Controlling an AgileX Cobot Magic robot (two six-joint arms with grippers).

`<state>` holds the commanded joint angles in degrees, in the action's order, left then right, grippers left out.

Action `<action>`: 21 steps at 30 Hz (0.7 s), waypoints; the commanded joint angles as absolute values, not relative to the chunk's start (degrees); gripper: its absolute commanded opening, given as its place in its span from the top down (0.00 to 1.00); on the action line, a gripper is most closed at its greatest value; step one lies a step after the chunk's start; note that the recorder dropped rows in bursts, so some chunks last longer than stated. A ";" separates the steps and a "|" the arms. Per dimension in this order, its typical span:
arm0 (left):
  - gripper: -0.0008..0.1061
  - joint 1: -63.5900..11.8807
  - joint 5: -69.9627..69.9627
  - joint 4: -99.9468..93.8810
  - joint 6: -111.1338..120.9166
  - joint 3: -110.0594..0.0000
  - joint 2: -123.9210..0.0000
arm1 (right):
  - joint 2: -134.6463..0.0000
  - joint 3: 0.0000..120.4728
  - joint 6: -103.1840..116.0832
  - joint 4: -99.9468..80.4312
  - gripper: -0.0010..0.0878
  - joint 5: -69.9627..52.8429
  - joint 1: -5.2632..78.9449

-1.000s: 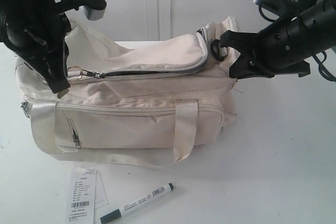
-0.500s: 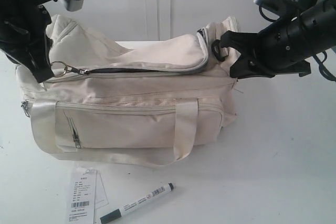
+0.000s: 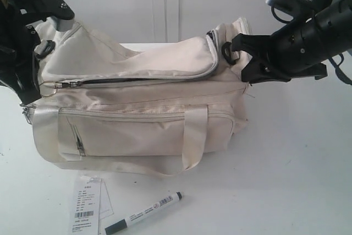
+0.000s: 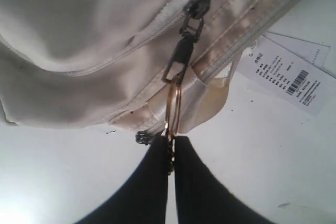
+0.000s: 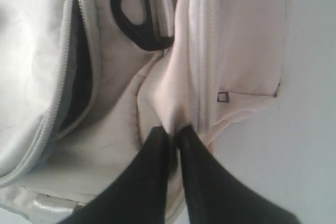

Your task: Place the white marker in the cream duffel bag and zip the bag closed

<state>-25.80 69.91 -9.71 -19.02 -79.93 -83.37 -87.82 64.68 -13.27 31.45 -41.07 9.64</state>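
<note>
The cream duffel bag (image 3: pixel 137 125) sits on the table (image 3: pixel 297 163), its top zip partly open on a dark slit whose contents cannot be made out. The white marker (image 3: pixel 144 213) lies outside at the bag's six o'clock, beside a paper tag (image 3: pixel 87 205) cut off by the frame. At nine o'clock the left gripper (image 4: pixel 169 142) pinches the zip's gold ring (image 4: pixel 173 106). At two o'clock the right gripper (image 5: pixel 173 132) is nipped almost closed on the bag's end fabric.
</note>
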 joint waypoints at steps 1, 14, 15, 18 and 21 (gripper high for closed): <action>0.99 -25.80 69.93 -9.61 -19.02 -79.93 -83.37 | -87.39 64.96 -16.17 30.93 0.55 -43.30 9.64; 0.99 -25.80 67.57 -4.07 -21.99 -79.93 -83.37 | -81.38 72.86 -76.21 49.08 0.31 -63.05 17.13; 0.99 -25.80 67.57 -4.07 -21.99 -79.93 -83.37 | -81.99 72.73 -79.22 49.08 0.31 -61.42 18.46; 0.99 -25.80 67.45 -3.29 -22.09 -79.93 -83.37 | -84.17 72.61 -84.04 49.16 0.31 -55.95 22.38; 0.99 -25.80 67.45 -3.29 -22.09 -79.93 -83.37 | -86.61 72.61 -86.46 49.16 0.31 -50.84 26.41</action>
<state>-25.80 67.45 -3.29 -22.09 -79.93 -83.37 -86.61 72.61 -86.46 49.16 -50.84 26.41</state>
